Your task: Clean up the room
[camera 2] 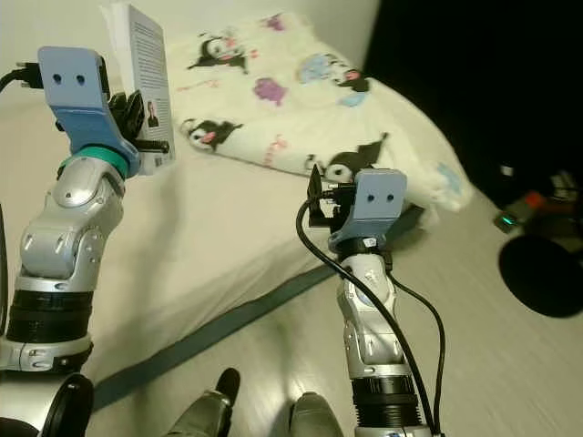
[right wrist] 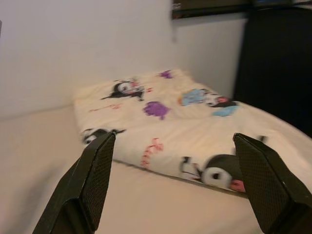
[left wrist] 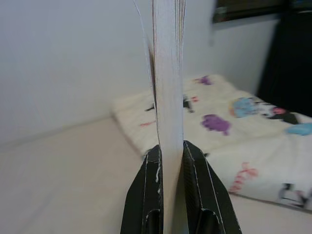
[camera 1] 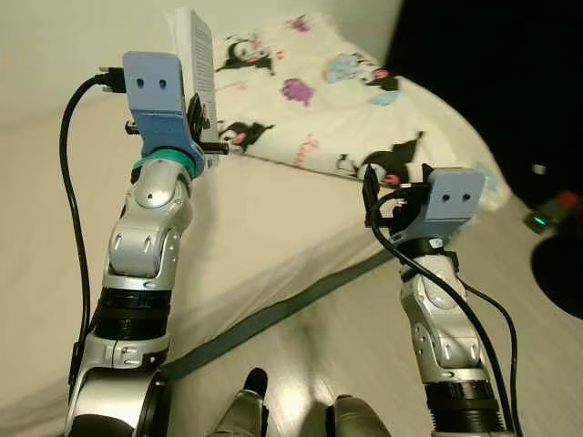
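Book (left wrist: 168, 97) upright in left claw (left wrist: 169, 161) — lower edge hidden between fingers (left wrist: 146, 190).

I'm holding a book (camera 2: 148, 86) upright in my left gripper (camera 2: 137, 127) over the cream bed (camera 2: 209, 246). My right gripper (camera 2: 319, 205) is hovering near the folded cartoon blanket (camera 2: 310, 100).

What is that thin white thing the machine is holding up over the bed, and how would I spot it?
Start at the cream bed with the folded cartoon-print blanket at its far end. Above the bare sheet beside that blanket, the left gripper pinches a paperback book upright by its lower edge. It is the one stiff, standing thing here, white with printed text and a small photo on its cover.
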Motion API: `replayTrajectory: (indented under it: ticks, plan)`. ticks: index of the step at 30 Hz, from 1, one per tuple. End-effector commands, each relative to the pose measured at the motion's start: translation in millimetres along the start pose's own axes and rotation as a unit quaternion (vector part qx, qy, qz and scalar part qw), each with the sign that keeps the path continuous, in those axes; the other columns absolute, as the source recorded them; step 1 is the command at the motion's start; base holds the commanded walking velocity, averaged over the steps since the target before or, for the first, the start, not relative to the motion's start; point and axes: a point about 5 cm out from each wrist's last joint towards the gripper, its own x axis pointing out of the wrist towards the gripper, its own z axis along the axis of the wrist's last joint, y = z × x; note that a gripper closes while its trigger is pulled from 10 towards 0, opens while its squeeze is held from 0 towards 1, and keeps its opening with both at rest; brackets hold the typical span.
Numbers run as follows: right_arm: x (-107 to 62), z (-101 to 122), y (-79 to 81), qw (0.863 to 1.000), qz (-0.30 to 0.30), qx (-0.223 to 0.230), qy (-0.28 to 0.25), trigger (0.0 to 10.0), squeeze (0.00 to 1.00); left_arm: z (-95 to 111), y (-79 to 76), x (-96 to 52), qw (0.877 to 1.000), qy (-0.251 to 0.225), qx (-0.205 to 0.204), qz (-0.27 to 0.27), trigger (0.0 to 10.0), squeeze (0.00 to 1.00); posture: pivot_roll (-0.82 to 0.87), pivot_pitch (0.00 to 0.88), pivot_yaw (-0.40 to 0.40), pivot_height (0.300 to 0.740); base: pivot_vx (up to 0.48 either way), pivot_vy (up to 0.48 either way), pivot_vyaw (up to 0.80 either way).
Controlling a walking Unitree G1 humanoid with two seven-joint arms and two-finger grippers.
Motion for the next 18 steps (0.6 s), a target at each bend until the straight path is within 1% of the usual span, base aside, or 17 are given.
replayTrajectory:
  ticks: [1,18]
  plan:
    - [-2.2,-3.7,0.0,1.0,-0.002,0.002,0.006,10.0,0.0,6.5,1.6,-1.0,1.0,-0.017,0.005,0.002,10.0,0.0,-0.12,0.121,0.064,0.731,0.0,0.0,0.78]
    - [-2.3,-3.4,0.1,1.0,-0.002,0.001,0.005,10.0,0.0,6.0,1.0,-1.2,1.0,-0.016,0.006,0.002,10.0,0.0,-0.12,0.122,0.064,0.731,0.0,0.0,0.78]
